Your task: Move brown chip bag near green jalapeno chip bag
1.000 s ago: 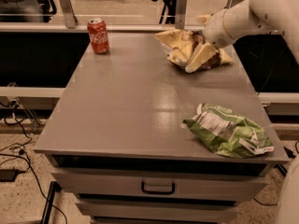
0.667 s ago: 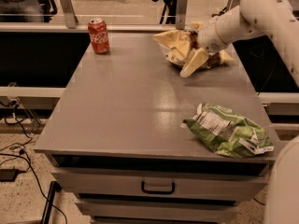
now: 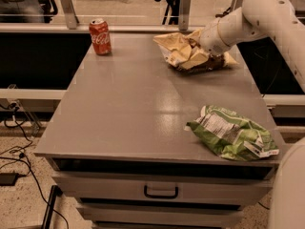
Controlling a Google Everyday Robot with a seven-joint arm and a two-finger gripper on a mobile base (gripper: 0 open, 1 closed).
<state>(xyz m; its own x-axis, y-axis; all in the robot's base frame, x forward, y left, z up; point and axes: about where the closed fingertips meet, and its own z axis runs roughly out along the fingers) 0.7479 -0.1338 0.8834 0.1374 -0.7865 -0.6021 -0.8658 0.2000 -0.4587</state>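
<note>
A gray table [image 3: 133, 104] with a drawer [image 3: 161, 191] stands on a speckled floor [image 3: 19, 209]. A red Coca-Cola can [image 3: 100, 36] stands far left. The crinkly brown chip bag [image 3: 178, 51] lies far right, the gripper [image 3: 201, 47] pushed into it; I cannot tell if it grips. The shiny green jalapeno chip bag [image 3: 233, 136] lies near right.

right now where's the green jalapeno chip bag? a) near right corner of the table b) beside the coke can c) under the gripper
a: the green jalapeno chip bag lies near right on the table; the gripper is at the far side on the brown chip bag, the Coca-Cola can far left.
</note>
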